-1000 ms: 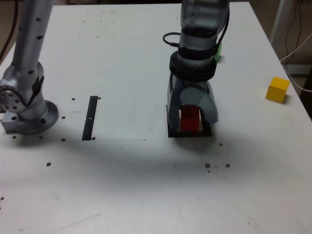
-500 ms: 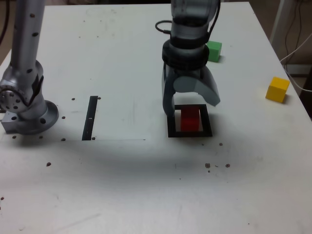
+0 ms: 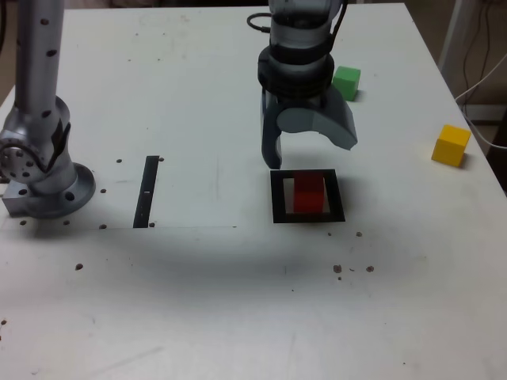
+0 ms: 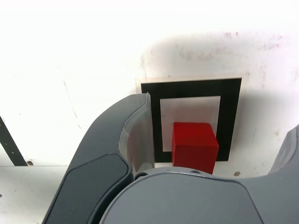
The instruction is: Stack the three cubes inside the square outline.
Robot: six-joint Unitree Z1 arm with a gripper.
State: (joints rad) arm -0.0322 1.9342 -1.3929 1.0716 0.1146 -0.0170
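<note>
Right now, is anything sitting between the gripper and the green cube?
Nothing visible. In the exterior view the open gripper hangs above the square outline, and the green cube sits just beyond the arm on bare table.

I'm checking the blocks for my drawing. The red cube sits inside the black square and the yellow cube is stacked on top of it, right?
Not quite. The red cube sits inside the black square, but nothing is stacked on it. The exterior view shows the yellow cube alone on the table near that view's right edge.

place: lab | evidence: white test table (image 3: pixel 198 317), bolted arm base (image 3: pixel 47 186)
</note>
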